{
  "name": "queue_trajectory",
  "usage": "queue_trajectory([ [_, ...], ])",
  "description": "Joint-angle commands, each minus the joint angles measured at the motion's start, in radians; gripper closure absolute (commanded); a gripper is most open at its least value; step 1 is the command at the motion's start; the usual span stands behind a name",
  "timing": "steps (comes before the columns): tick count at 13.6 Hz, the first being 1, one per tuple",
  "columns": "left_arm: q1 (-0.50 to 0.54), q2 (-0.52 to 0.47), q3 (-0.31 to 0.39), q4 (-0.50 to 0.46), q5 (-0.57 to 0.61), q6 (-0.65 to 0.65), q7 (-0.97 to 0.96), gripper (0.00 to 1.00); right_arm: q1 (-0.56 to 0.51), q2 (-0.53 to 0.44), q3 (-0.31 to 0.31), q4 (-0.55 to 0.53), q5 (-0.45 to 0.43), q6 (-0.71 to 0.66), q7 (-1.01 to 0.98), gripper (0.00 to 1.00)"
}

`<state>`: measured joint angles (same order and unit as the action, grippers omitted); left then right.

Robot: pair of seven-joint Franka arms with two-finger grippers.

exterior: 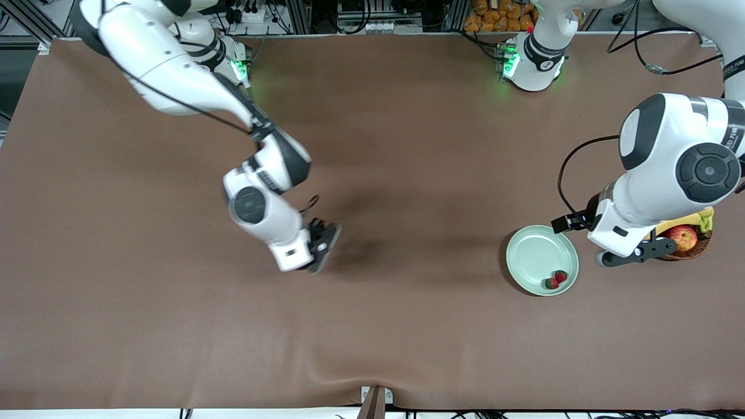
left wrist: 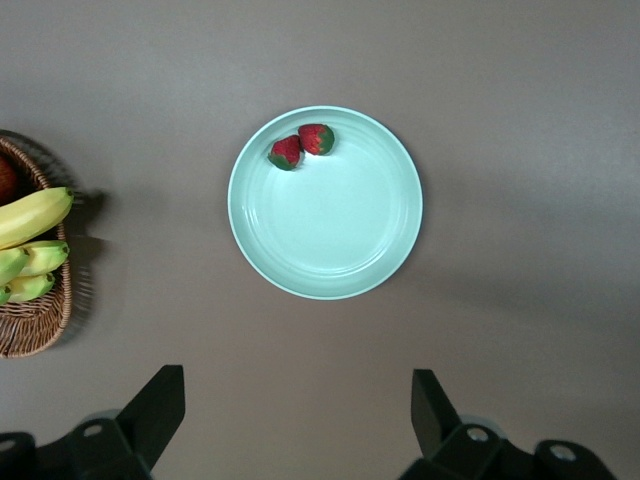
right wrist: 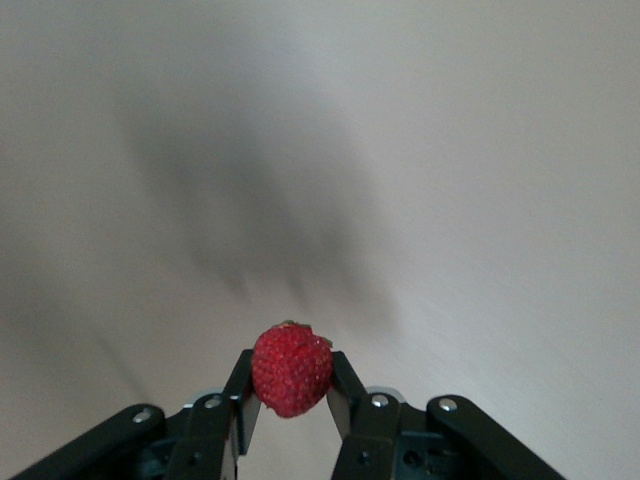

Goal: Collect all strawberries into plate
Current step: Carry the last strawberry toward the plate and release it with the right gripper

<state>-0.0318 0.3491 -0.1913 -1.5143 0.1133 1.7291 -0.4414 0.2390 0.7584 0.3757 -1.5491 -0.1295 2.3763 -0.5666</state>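
Note:
The mint-green plate (exterior: 535,250) lies toward the left arm's end of the table and holds two strawberries (exterior: 556,279) at its rim nearest the front camera. The left wrist view shows the plate (left wrist: 330,225) and both berries (left wrist: 302,146) too. My right gripper (exterior: 325,244) hangs over the bare middle of the table, shut on a third strawberry (right wrist: 291,368), which the hand hides in the front view. My left gripper (exterior: 637,253) is open and empty above the table between the plate and the basket; its fingers (left wrist: 160,400) stand wide apart.
A brown wicker basket (exterior: 692,249) with an apple (exterior: 683,237) and bananas (exterior: 695,220) stands beside the plate, partly under the left arm. It also shows in the left wrist view (left wrist: 40,320). Cables and gear line the robots' edge of the table.

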Motion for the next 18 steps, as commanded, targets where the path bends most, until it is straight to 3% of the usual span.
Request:
queue_trajectory([
  [1, 0.004, -0.002, -0.004, 0.008, -0.018, -0.017, 0.023, 0.0, 0.121, 0.038, -0.053, 0.038, -0.006, 0.035, 0.0, 1.0],
  [2, 0.003, 0.001, -0.004, 0.006, -0.018, -0.016, 0.023, 0.0, 0.17, 0.05, -0.075, 0.047, -0.006, 0.037, 0.023, 0.97],
  [3, 0.003, 0.001, -0.004, 0.006, -0.018, -0.016, 0.023, 0.0, 0.212, 0.053, -0.101, 0.05, -0.006, 0.037, 0.04, 0.84],
  [4, 0.003, 0.002, -0.004, 0.006, -0.02, -0.016, 0.023, 0.0, 0.248, 0.053, -0.124, 0.05, -0.006, 0.037, 0.044, 0.13],
  [5, 0.003, 0.005, -0.004, 0.006, -0.02, -0.011, 0.021, 0.0, 0.27, 0.05, -0.145, 0.049, -0.007, 0.04, 0.045, 0.0],
  [7, 0.001, 0.005, -0.005, 0.003, -0.018, -0.008, 0.023, 0.0, 0.266, 0.026, -0.158, 0.047, -0.006, 0.034, 0.045, 0.0],
  [11, 0.0, 0.007, -0.008, 0.003, -0.018, 0.004, 0.023, 0.0, 0.232, -0.08, -0.271, 0.032, 0.007, 0.018, 0.051, 0.0],
  [13, 0.0, 0.007, -0.025, 0.006, -0.018, 0.013, 0.021, 0.0, 0.139, -0.131, -0.276, 0.027, 0.01, 0.012, 0.051, 0.0],
  [15, 0.001, 0.007, -0.027, 0.008, -0.018, 0.042, 0.021, 0.0, 0.089, -0.184, -0.326, 0.005, 0.017, 0.012, 0.071, 0.0],
  [18, -0.007, 0.01, -0.027, 0.005, -0.046, 0.079, 0.021, 0.0, -0.024, -0.341, -0.347, -0.135, 0.017, 0.009, 0.125, 0.0],
])
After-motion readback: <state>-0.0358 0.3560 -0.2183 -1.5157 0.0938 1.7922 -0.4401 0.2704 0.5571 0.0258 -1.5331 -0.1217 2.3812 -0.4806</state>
